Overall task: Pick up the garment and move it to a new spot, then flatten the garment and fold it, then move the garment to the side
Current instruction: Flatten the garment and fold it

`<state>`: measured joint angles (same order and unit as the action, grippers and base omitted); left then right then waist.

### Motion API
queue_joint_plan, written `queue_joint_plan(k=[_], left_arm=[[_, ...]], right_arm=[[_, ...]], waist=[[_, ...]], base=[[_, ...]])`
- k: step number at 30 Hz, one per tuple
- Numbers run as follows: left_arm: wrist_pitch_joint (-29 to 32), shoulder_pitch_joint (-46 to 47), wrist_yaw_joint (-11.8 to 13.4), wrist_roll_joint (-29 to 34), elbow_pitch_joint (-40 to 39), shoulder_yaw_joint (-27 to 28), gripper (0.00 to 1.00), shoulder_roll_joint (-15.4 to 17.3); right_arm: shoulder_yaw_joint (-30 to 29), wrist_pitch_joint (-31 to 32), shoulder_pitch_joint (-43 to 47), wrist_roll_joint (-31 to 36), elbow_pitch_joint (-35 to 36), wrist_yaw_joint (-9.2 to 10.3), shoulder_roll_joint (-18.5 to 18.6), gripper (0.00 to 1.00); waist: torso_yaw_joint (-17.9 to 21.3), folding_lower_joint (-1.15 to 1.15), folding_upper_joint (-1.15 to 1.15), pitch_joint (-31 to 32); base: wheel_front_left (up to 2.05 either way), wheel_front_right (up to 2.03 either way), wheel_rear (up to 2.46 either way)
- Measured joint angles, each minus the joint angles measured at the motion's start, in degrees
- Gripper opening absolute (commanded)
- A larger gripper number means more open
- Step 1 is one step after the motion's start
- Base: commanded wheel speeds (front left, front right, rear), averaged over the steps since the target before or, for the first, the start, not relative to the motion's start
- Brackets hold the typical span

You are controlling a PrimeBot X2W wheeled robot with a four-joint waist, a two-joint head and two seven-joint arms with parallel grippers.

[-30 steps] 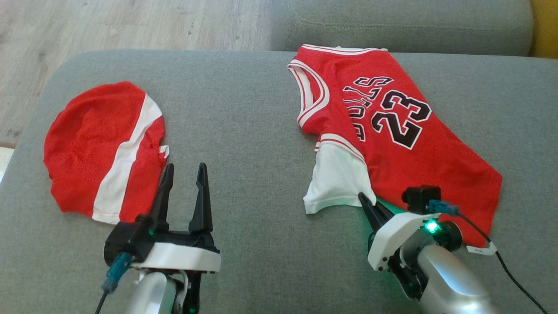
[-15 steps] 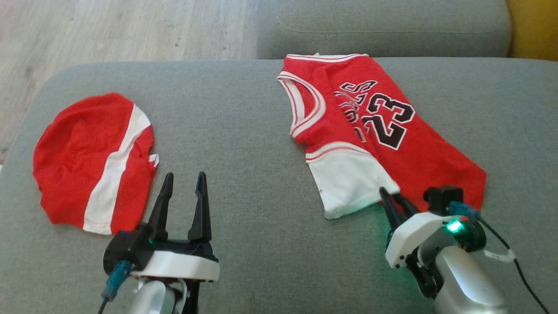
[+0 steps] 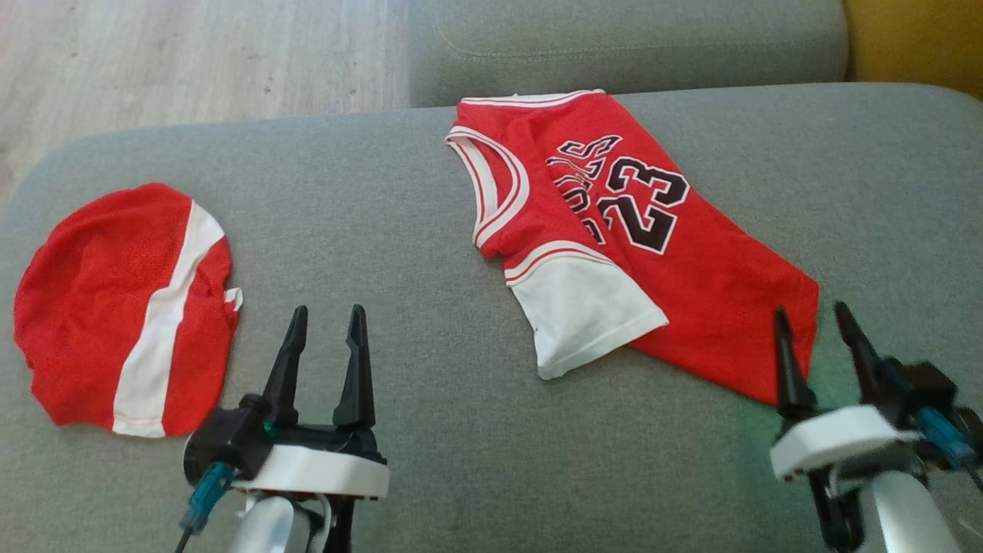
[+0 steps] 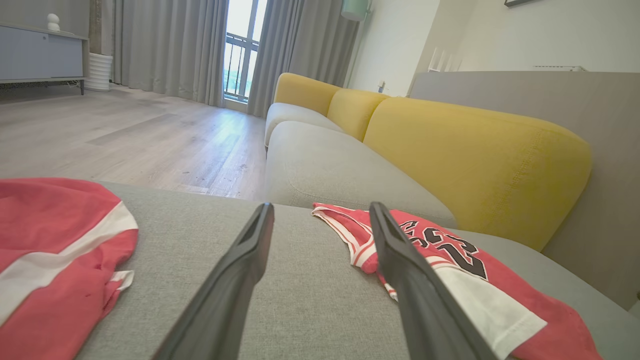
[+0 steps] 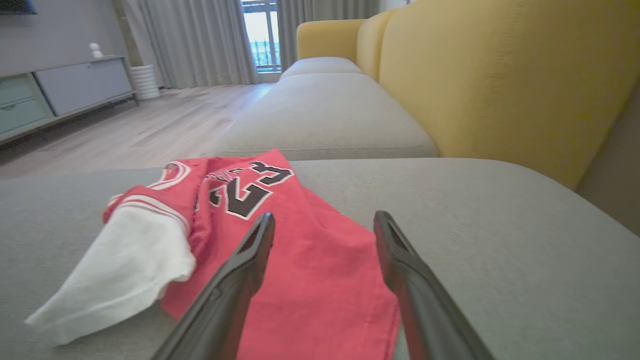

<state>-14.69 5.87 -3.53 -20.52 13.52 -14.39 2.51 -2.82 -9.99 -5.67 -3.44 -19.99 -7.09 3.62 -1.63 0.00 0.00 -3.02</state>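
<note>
Jersey (image 3: 714, 299) lies near spread, empty left fingers (image 3: 355, 369), right fingers (image 3: 787, 376) (wrist view: yellow backrest (image 4: 475, 150)).

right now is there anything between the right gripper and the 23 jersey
Nothing visible. The right gripper hangs open at the jersey's near corner, with just bare grey cushion beside it. The other red garment lies far off, by the left gripper.
</note>
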Motion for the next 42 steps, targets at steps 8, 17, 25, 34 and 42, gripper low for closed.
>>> queue_joint_plan(k=[8,17,25,34,42], left_arm=[[0.0,0.1,-0.1,0.0,0.2,-0.9,1.0,0.0],[0.0,2.3,-1.8,-5.7,3.8,-9.5,1.0,0.1],[9.5,6.2,-2.7,-19.2,9.5,-23.4,1.0,0.1],[11.6,13.5,-0.8,-21.8,15.6,-27.7,1.0,0.2],[10.5,16.7,1.0,-22.5,20.8,-29.2,1.0,0.1]], right_arm=[[-2.6,-1.9,3.8,-0.7,3.8,0.0,-1.0,1.0],[-1.9,-2.0,2.8,-1.5,4.5,0.0,-1.0,1.0],[-0.7,-2.3,2.2,-2.7,4.2,0.0,-1.0,1.0],[0.5,-3.2,-0.4,-3.2,3.7,0.0,-1.0,1.0],[0.8,-3.7,-0.9,-4.1,3.0,0.0,-1.0,1.0]], waist=[[0.9,0.0,0.0,-1.6],[1.9,0.0,0.0,-2.5],[3.9,0.0,0.0,-4.1],[7.1,0.01,0.0,-6.9],[9.5,0.01,0.0,-8.4]], base=[[0.0,0.0,0.0],[0.0,0.0,0.0],[0.0,0.0,0.0],[0.0,0.0,0.0],[0.0,0.0,0.0]])
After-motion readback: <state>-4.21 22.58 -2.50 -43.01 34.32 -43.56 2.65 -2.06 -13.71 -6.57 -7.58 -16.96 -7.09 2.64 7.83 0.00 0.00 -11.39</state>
